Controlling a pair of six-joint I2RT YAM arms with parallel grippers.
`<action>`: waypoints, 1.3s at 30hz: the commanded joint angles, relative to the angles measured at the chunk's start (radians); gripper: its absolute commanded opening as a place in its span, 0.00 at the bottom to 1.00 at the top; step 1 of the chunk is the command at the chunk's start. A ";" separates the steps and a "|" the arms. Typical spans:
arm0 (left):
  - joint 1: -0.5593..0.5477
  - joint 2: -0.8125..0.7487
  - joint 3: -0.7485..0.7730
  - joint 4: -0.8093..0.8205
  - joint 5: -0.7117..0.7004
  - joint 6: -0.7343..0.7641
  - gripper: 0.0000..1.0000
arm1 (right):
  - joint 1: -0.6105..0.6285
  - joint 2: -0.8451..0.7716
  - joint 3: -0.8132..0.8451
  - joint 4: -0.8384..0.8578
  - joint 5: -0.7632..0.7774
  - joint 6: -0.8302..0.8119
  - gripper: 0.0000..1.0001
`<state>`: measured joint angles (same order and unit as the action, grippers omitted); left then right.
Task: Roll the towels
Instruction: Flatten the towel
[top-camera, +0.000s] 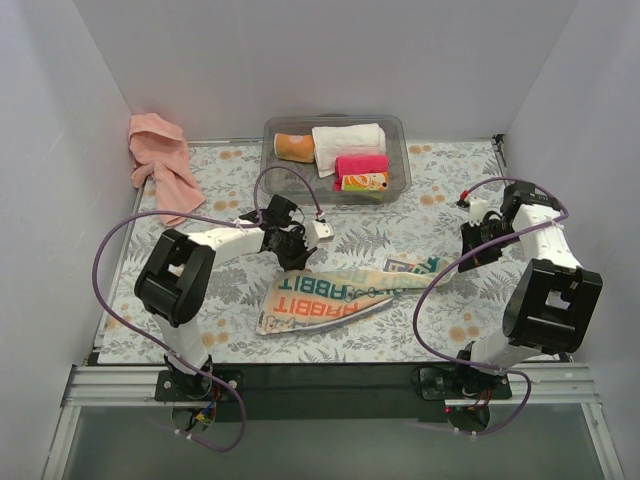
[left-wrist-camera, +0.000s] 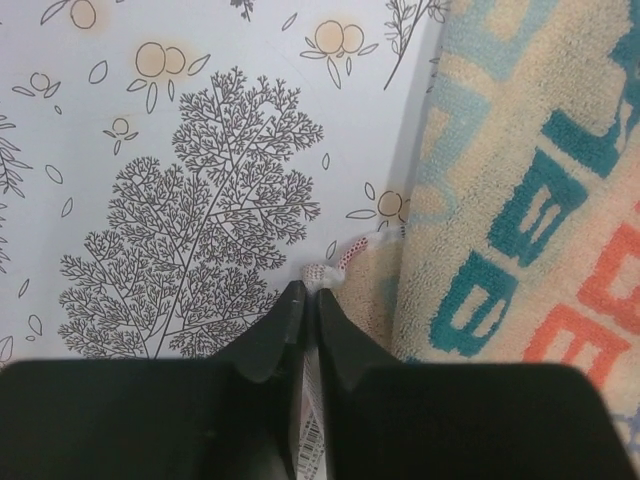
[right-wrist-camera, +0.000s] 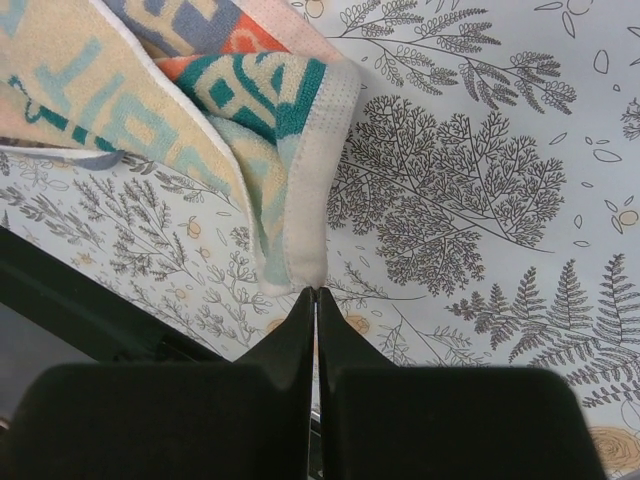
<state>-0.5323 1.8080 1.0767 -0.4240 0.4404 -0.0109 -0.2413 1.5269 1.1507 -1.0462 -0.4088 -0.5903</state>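
Table (top-camera: 440, 330): flower-printed top; the arms work near its middle.
Bin (top-camera: 395, 125): clear tub at the back edge with finished rolls inside.
Salmon-pink towel (top-camera: 160, 160): crumpled in the back left corner, well apart from both arms, not yet rolled.
Patterned towel (top-camera: 320, 298): lies aslant in the middle between the two arms, lettering up. Its near flap is on the table and its right end is lifted.
Right gripper (right-wrist-camera: 315, 293): jaws shut tight on the towel's hemmed corner, which hangs from the tips.
Left gripper (left-wrist-camera: 311, 292): jaws all but closed, pinching the towel's hemmed edge at the other corner, not the label.
Label (left-wrist-camera: 308, 420): thin barcode strip running back between the fingers. I'd judge the pinch on the hem a weak hold.
Doing it well: this looks like the spreading-out before rolling. Draw the corners apart gently and evenly, lay the towel flat and square, and take a fuller bite of the edge before starting the roll.
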 joint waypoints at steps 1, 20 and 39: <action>-0.008 -0.048 -0.020 -0.001 -0.014 -0.024 0.02 | -0.001 0.001 0.053 -0.012 -0.042 0.023 0.01; 0.153 -0.826 -0.104 -0.240 0.058 0.035 0.00 | -0.065 -0.336 0.147 -0.048 0.066 -0.022 0.01; 0.157 -0.965 -0.187 -0.228 -0.143 -0.044 0.00 | -0.047 -0.308 0.142 -0.051 0.047 -0.019 0.01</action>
<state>-0.3832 0.7383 0.9371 -0.6701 0.4500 -0.0208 -0.2996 1.0908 1.2869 -1.1255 -0.3595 -0.6247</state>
